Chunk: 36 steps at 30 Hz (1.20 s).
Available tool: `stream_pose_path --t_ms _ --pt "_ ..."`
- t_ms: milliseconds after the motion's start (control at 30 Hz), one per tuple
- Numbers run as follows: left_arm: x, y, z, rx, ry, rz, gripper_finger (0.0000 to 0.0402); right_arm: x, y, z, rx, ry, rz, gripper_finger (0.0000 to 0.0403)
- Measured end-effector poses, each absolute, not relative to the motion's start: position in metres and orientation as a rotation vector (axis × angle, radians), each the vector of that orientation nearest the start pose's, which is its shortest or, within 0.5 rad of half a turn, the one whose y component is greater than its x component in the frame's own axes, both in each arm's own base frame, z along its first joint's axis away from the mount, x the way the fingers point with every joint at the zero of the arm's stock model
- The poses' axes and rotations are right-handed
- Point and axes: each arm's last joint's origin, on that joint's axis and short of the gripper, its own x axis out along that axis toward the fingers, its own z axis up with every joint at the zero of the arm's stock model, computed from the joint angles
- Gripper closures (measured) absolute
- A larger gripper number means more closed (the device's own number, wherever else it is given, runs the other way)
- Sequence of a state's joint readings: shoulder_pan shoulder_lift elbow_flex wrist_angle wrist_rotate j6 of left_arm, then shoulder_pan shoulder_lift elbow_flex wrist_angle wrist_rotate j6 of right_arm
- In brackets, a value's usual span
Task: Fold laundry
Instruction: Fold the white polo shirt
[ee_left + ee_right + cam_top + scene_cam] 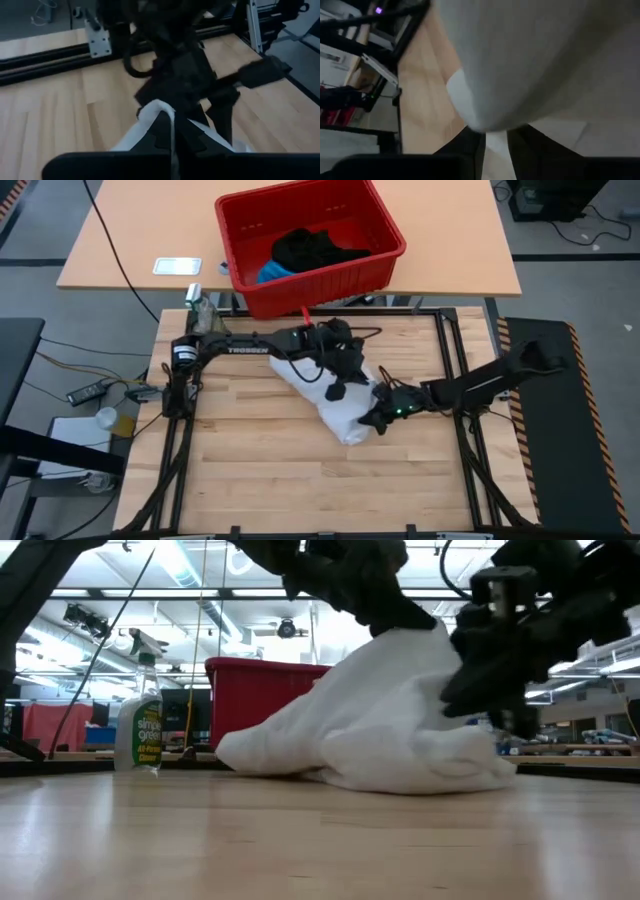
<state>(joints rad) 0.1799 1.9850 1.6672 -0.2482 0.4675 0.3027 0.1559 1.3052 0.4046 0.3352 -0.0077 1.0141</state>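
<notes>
A white garment (338, 398) lies heaped in the middle of the wooden table (250, 460), its lower folds (330, 765) resting on the wood. My left gripper (341, 385) reaches in from the left and is shut on the garment's raised top. My right gripper (378, 418) comes from the right and is part open at the garment's right end (480, 745). A black garment (312, 248) and a bright blue one (271, 273) lie in the red basket (385, 230) beyond the far edge. My left gripper pinches a raised fold of the white garment (161, 109) between its two fingers, slanting down from the table's left. The fold stands up as a peak (412, 638), and the rest of the cloth slopes down onto the table. My right gripper has its two fingers part open by the white cloth (496, 146), at the garment's right end. It comes slanting down from the table's right. The cloth bulges over the fingers, and the garment's bottom stays on the table.
The red basket stands on a separate table behind the far edge. A spray bottle (139, 720) stands at the far left corner. Black frame rails (455, 380) run along the table's sides. Bare wood stretches toward the near edge (300, 500).
</notes>
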Motion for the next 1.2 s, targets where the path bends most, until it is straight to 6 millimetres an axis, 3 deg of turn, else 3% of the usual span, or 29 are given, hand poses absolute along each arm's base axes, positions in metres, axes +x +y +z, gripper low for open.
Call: stream_pose_path --t_ms 267,500,600,733,800,867,967,1000,1067,1200 --pt "0.474 0.047 0.238 0.122 0.501 -0.411 0.0398 0.197 0.051 0.168 1.133 0.775 -0.131 0.0317" --pt "0.496 0.034 0.214 0.220 0.377 -0.412 0.0389 0.182 0.055 0.190 1.125 0.830 -0.171 0.0317" --pt "0.504 0.031 0.204 0.232 0.336 -0.386 0.0356 0.180 0.053 0.199 1.124 0.780 -0.163 0.0317" --pt "0.504 0.034 0.205 0.142 0.367 -0.281 0.0281 0.175 0.052 0.201 1.143 0.784 -0.172 0.0317" --pt "0.497 0.040 0.217 0.116 0.403 -0.250 0.0242 0.173 0.052 0.205 1.152 0.770 -0.148 0.0317" --pt "0.488 0.049 0.245 0.116 0.388 -0.218 0.0211 0.170 0.051 0.208 1.152 0.761 -0.127 0.0317" --pt "0.464 0.069 0.291 0.116 0.420 -0.163 0.0187 0.166 0.049 0.215 1.126 0.710 -0.112 0.0317" --pt "0.455 0.079 0.295 0.105 0.474 -0.148 0.0185 0.165 0.047 0.216 1.111 0.684 -0.127 0.0317" --pt "0.437 0.104 0.293 0.049 0.595 -0.116 0.0186 0.163 0.041 0.219 1.094 0.618 -0.181 0.0317" --pt "0.405 0.157 0.264 -0.085 0.840 -0.099 0.0200 0.164 0.027 0.217 1.038 0.524 -0.355 0.0317"
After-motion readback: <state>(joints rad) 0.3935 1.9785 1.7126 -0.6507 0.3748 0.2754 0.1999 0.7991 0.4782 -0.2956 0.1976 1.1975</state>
